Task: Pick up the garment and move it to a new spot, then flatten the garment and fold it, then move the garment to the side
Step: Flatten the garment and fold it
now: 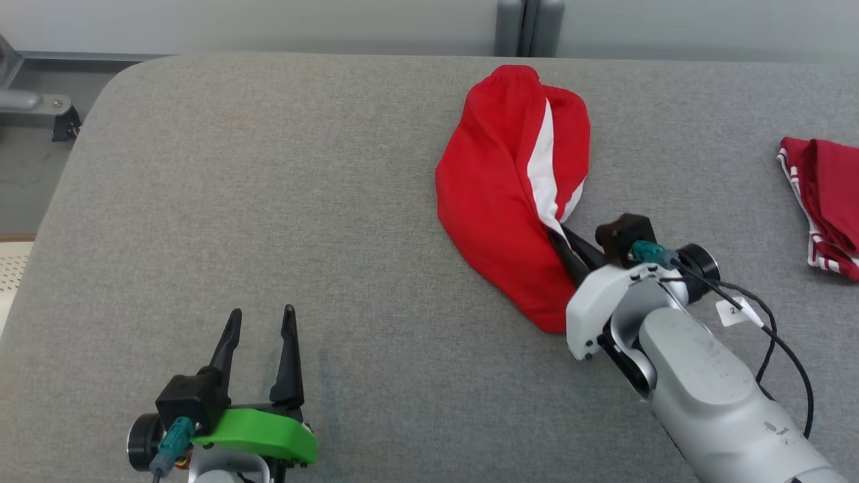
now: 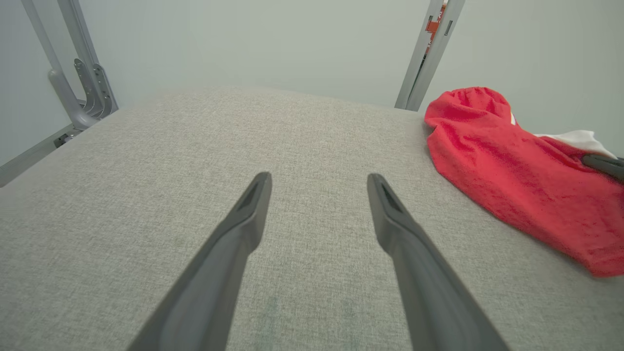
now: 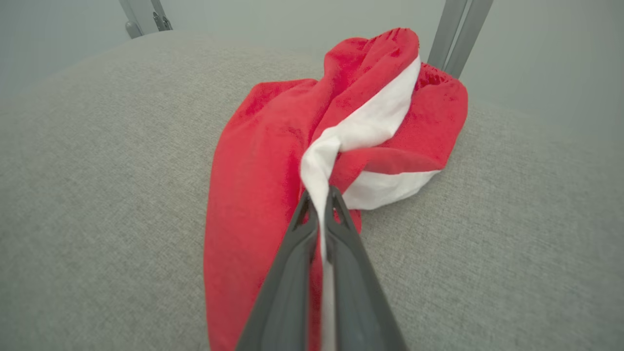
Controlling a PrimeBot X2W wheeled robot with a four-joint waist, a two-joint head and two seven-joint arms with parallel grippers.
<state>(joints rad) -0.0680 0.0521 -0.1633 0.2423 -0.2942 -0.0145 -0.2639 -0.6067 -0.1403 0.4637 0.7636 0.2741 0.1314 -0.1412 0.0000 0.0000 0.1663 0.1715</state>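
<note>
1. Garment (image 1: 500, 201), a soft red cloth with a white panel, lies bunched in a long heap on the grey fabric-covered table (image 1: 268, 168), toward the far edge and right of the middle in the head view.
2. The right gripper (image 1: 562, 240) has its two long dark fingers pressed together on a twisted fold at the near end of the garment; the right wrist view shows the white strip pinched between them (image 3: 319, 195), with the red cloth (image 3: 253, 161) trailing away over the table (image 3: 97, 122).
3. The left gripper (image 1: 262, 310) sits at the lower left, well apart from the garment, its fingers spread over bare table.
4. In the left wrist view those fingers (image 2: 318, 178) stand apart above the grey surface (image 2: 195, 136), and the red heap (image 2: 512, 175) lies off to the right.
5. A second folded red cloth with white-striped edges (image 1: 825, 194) lies at the table's right edge, apart from the garment.
6. A grey metal post (image 1: 530, 27) stands behind the table's far edge.
</note>
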